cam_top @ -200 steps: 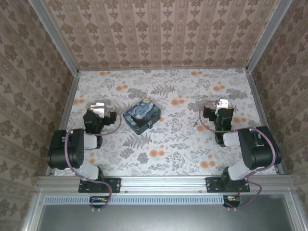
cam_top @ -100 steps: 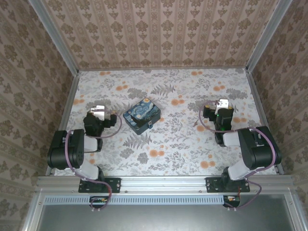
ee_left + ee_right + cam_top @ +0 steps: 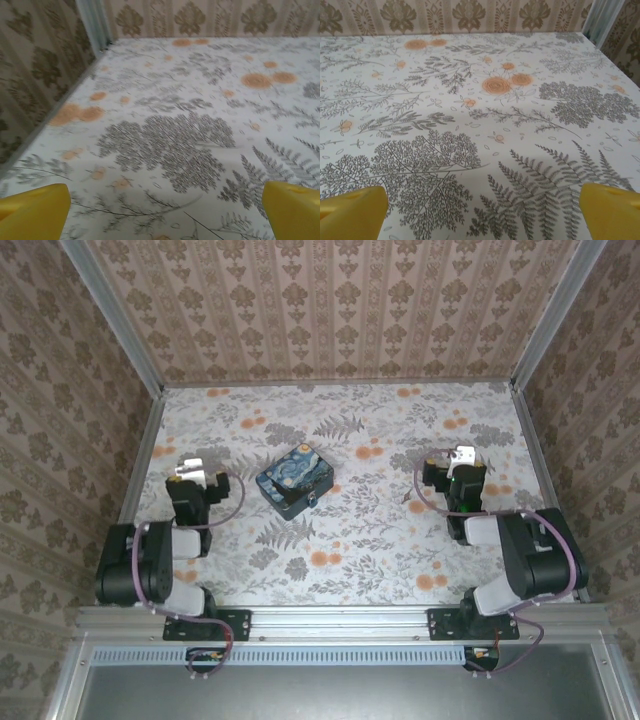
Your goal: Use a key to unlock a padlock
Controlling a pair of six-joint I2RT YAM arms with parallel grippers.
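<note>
A small dark padlock [image 3: 313,498] hangs at the near right side of a square box [image 3: 293,478] printed with a starry-night painting, left of the table's middle. The key is too small to pick out. My left gripper [image 3: 190,471] hovers left of the box, well apart from it, pointing toward the back wall. In the left wrist view the left gripper [image 3: 165,212] is open, its yellow fingertips [image 3: 35,212] wide apart over bare patterned cloth. My right gripper [image 3: 462,456] stands at the right of the table, and the right gripper [image 3: 485,212] is open over fern print.
The table [image 3: 360,540] is covered in floral cloth and walled on three sides by patterned panels. An aluminium post [image 3: 97,22] marks the back left corner and another post [image 3: 602,17] marks the back right. Cables loop beside both wrists.
My left gripper has swung left, away from the painted box, and now points straighter toward the back. The right arm and the box have not moved.
</note>
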